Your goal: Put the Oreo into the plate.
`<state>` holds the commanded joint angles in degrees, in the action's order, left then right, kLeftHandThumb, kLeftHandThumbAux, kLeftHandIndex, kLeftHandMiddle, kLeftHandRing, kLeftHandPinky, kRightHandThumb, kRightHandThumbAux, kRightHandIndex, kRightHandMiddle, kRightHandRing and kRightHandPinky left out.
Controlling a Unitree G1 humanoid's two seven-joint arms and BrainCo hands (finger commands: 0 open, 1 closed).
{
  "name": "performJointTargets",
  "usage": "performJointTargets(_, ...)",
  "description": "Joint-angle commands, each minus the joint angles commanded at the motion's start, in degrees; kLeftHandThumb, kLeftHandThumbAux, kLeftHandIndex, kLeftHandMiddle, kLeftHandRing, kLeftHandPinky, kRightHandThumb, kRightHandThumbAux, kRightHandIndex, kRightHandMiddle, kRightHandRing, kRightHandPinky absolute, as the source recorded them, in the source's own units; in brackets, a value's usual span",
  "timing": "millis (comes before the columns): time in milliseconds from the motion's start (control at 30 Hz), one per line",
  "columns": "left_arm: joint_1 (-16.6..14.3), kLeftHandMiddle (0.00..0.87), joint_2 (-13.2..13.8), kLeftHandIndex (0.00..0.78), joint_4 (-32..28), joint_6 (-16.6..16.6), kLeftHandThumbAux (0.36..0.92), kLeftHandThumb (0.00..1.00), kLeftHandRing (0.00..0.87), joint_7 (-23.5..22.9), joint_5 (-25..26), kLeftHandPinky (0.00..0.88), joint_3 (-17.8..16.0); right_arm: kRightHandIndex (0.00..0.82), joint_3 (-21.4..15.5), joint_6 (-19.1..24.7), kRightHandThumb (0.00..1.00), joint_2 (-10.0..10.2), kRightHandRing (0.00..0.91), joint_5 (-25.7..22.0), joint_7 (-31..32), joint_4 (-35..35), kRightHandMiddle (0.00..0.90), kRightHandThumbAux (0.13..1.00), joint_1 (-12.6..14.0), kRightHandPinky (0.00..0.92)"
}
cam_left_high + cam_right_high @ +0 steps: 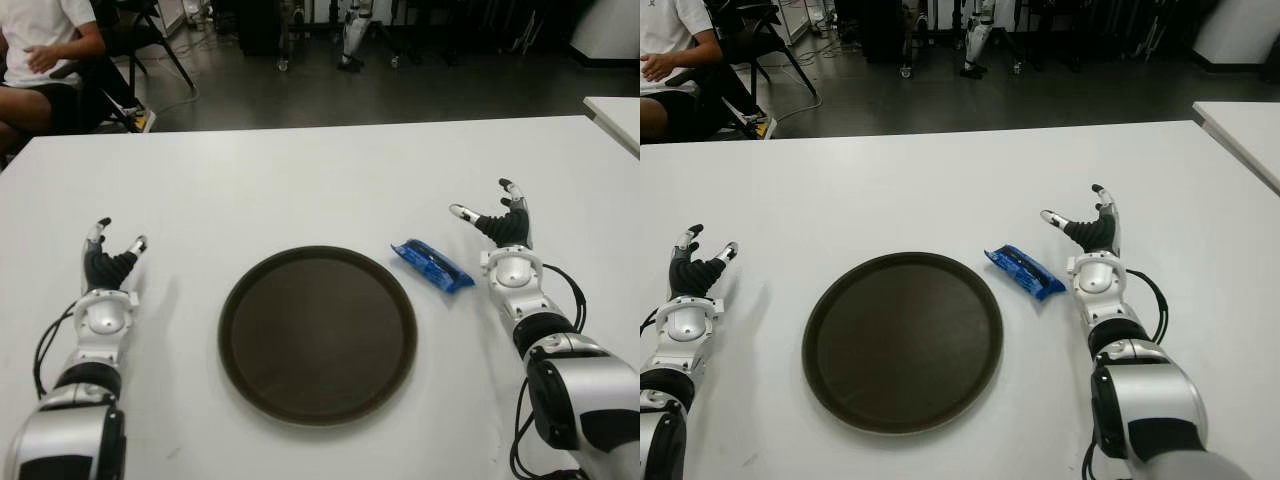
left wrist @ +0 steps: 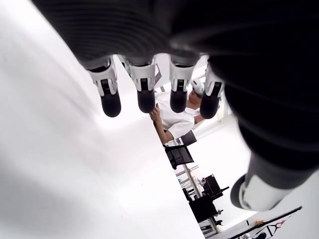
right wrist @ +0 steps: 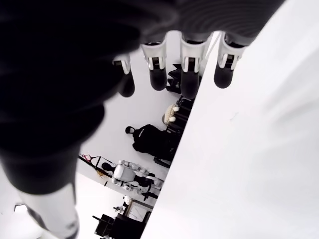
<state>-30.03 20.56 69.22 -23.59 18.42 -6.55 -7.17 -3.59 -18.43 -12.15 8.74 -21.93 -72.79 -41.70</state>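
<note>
Lying beside bare dark plate [image 1: 318, 335], blue Oreo pack [image 1: 431, 265], right hand [image 1: 502, 225] and left hand [image 1: 108, 262] spread, holding nothing

Plain white tabletop [image 1: 300, 180]. Round dark-brown plate [image 1: 317, 333] lying flat near front centre. Blue Oreo packet [image 1: 431, 265] just right of plate, apart from the rim, lying flat, angled.

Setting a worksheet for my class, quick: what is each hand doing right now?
Left hand: open, fingers spread, holding nothing, left of the plate.
Right hand: open, holding nothing, just right of the Oreo pack.
</note>
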Motion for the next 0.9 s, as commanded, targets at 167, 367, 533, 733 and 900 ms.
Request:
performJointTargets(167, -0.04, 0.0, 0.13, 0.001, -0.16, 0.18, 0.656, 0.0, 0.0, -0.02, -0.33, 0.001, 0.39, 0.152, -0.17, -0.84, 0.0, 0.04, 0.103, -0.21, -0.01, 0.07, 0.101, 0.764, 0.13, 0.086)
performJointTargets(367, 0.08, 0.0, 0.2, 0.003, -0.33, -0.02, 0.654, 0.0, 0.0, 0.09, -0.53, 0.008, 0.62, 0.135, -0.15, -0.94, 0.0, 0.01, 0.115, -0.16, 0.03, 0.04, 0.107, 0.764, 0.12, 0.097)
performJointTargets(533, 0.13, 0.006, 0.11, 0.007, -0.42, -0.29, 0.667, 0.0, 0.005, 0.04, -0.34, 0.02, 0.42, 0.132, -0.09, -0.64, 0.0, -0.01, 0.103, -0.12, 0.24, 0.0, 0.091, 0.761, 0.02, 0.091)
performJointTargets(733, 0.08, 0.002, -0.24, 0.011, -0.58, -0.43, 0.676, 0.0, 0.004, 0.09, 0.12, 0.018, -0.03, 0.131, -0.13, -0.72, 0.0, -0.06, 0.099, -0.21, 0.52, 0.0, 0.092, 0.75, 0.03, 0.086)
performJointTargets(900, 0.29, 0.0, -0.06, 0.011, -0.9, -0.31, 0.674, 0.0, 0.0, 0.7, -0.6, 0.006, 0.52, 0.13, 0.01, -0.95, 0.0, -0.09, 0.108, -0.04, 0.41, 0.03, 0.097, 0.74, 0.09, 0.09)
